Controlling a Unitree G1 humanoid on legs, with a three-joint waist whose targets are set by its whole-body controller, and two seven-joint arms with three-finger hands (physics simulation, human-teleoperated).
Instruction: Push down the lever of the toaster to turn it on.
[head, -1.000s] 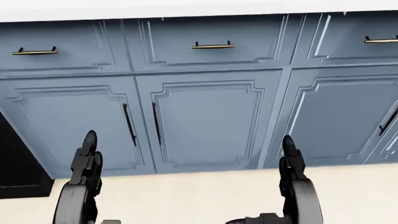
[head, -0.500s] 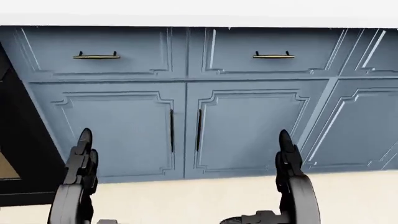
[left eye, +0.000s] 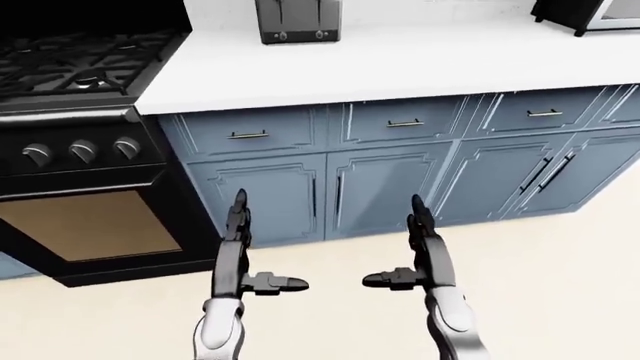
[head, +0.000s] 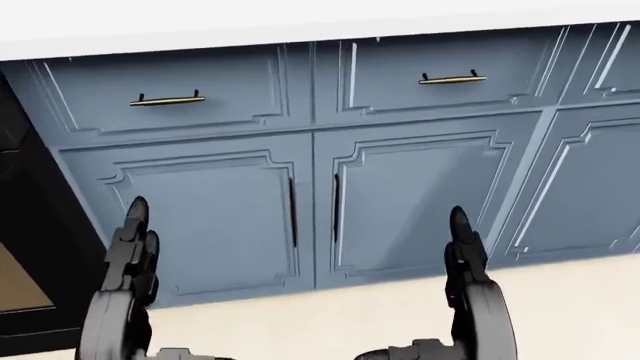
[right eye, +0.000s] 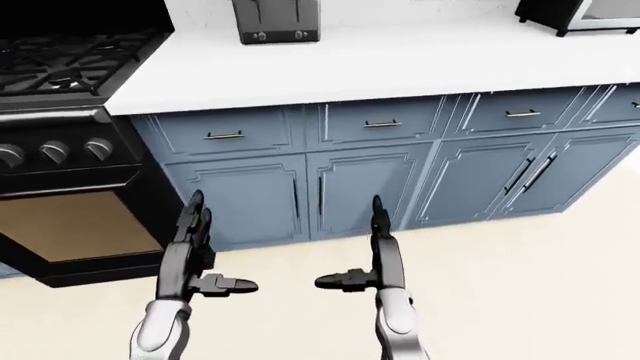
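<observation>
Above blue cabinets (left eye: 400, 180), we see a white counter (left eye: 420, 64) bearing the toaster (left eye: 298, 20), beside a stove (left eye: 80, 67). Left hand (left eye: 240, 251) and right hand (left eye: 420, 251) hang spread wide, holding nothing.

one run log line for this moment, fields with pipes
phase: approach | toaster: on counter, top of left-eye view, untouched | left hand: open, empty | right hand: open, empty | stove: left of view
</observation>
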